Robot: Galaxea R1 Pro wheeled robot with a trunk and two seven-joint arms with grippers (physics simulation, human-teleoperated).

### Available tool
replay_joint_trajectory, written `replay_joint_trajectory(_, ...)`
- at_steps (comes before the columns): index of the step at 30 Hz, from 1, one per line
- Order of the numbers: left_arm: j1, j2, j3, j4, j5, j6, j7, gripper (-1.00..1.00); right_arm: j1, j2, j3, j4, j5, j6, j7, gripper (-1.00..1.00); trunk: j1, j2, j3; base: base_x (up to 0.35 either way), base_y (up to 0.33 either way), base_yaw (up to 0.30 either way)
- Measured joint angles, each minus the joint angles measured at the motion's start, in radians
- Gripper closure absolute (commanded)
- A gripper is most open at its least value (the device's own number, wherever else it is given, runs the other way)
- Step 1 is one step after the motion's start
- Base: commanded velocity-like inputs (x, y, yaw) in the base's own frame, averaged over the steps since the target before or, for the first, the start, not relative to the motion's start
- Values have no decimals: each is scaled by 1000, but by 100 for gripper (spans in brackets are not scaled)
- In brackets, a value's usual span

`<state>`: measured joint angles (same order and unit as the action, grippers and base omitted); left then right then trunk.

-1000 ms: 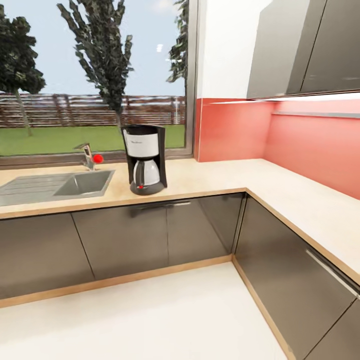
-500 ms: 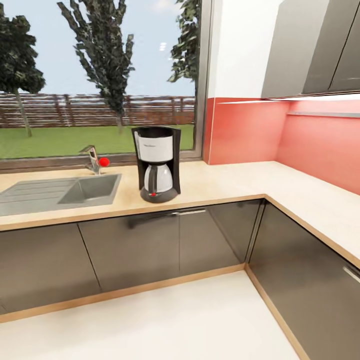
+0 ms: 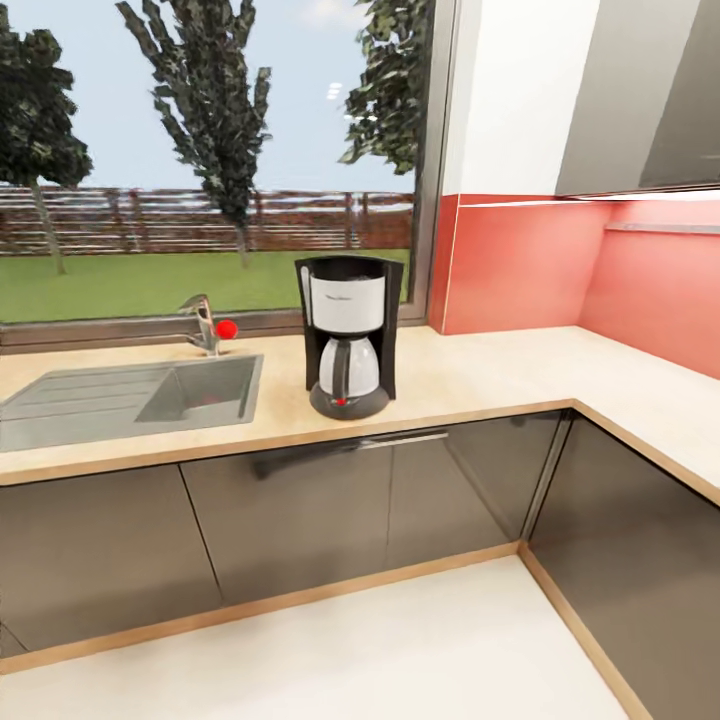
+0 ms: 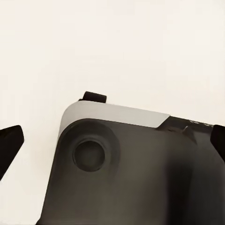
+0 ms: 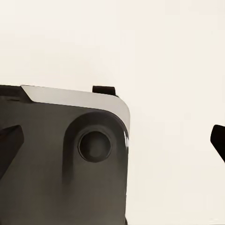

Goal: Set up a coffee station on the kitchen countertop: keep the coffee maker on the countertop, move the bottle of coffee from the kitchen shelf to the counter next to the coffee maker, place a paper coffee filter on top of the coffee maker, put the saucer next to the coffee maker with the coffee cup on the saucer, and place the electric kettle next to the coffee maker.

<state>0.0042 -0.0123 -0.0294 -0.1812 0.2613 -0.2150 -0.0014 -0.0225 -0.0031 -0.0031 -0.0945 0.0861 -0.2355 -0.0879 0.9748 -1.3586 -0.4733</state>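
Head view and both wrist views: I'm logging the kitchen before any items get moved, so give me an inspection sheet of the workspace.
Surface: countertop, light wood-look, L-shaped over grey cabinets.
Job's things: coffee maker upright on the countertop, right of the sink; nothing on its top.
Clutter: nothing seen.
Grippers: left fingers and right fingers spread apart, holding nothing, over the robot's base.
Cables: nothing seen.
Surroundings: faucet, window, red backsplash.
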Motion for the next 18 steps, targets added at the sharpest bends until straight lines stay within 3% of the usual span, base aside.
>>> replay_joint_trajectory(18, 0, 0, 0, 0, 0, -1, 0, -100, 0, 1, -1, 0, 0, 0, 0, -100, 0, 0, 0, 32, 323, 0)
